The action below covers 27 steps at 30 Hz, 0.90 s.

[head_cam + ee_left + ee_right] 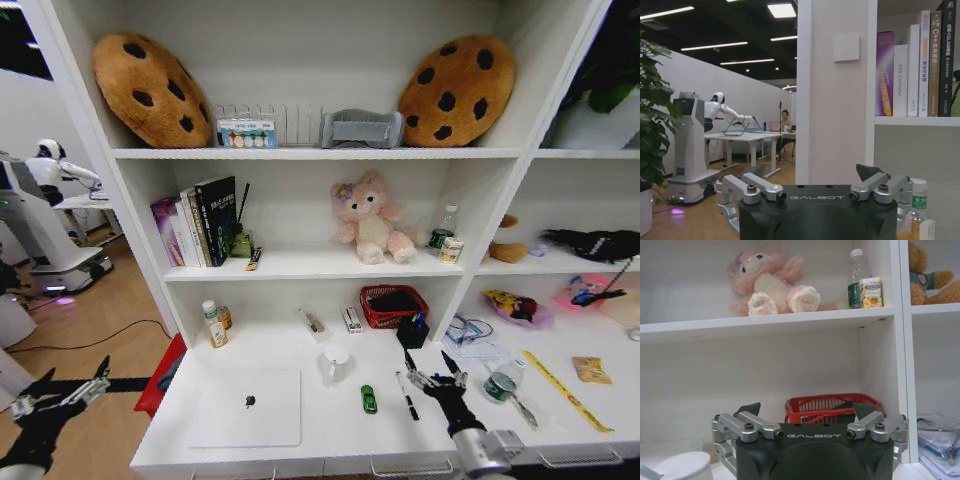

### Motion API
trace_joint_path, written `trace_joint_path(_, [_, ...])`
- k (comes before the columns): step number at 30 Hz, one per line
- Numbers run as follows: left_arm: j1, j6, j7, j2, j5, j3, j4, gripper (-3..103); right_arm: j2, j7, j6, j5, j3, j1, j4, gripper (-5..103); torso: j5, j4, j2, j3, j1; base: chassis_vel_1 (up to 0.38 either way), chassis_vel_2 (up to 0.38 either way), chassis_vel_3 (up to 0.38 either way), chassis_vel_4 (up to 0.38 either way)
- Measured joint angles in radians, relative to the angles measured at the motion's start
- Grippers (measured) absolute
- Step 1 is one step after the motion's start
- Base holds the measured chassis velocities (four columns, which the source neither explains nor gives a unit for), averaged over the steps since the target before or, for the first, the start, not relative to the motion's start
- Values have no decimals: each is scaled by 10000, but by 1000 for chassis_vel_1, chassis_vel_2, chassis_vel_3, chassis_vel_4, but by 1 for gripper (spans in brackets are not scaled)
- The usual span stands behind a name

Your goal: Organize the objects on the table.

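On the white table [330, 435] lie a silver laptop [245, 408], a white mug [337, 363], a tiny green toy [369, 398] and a black marker [407, 395]. A black pen cup [412, 330] stands behind them, small bottles [213, 325] at the back left, a yellow ruler [565, 390] on the right. My right gripper [435, 378] hovers open and empty just right of the marker; in the right wrist view this gripper [805, 410] faces the shelves, with the mug [682, 465] beside it. My left gripper [72, 385] hangs open over the floor, left of the table, and the same gripper [810, 172] faces a bottle [919, 200].
A red basket [393, 305] sits at the back under the shelf. A clear plastic bottle [500, 385] and papers [480, 345] lie right of my right gripper. A red bin [160, 375] stands at the table's left end. Books [200, 225] and plush toys fill the shelves.
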Motion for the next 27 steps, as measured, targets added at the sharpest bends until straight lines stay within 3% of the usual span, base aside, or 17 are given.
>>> trace_joint_path(13, [-2,-3,-17,46,52,49,16,100,605,109,175,-2055,-2162,274,-1545,100,2,0,0,1,2,0,0,0,0])
trace_joint_path(27, [-2,-3,-22,61,73,71,17,100,716,302,-108,-2060,-2656,1093,-2945,100,2,1,0,0,2,0,0,0,0])
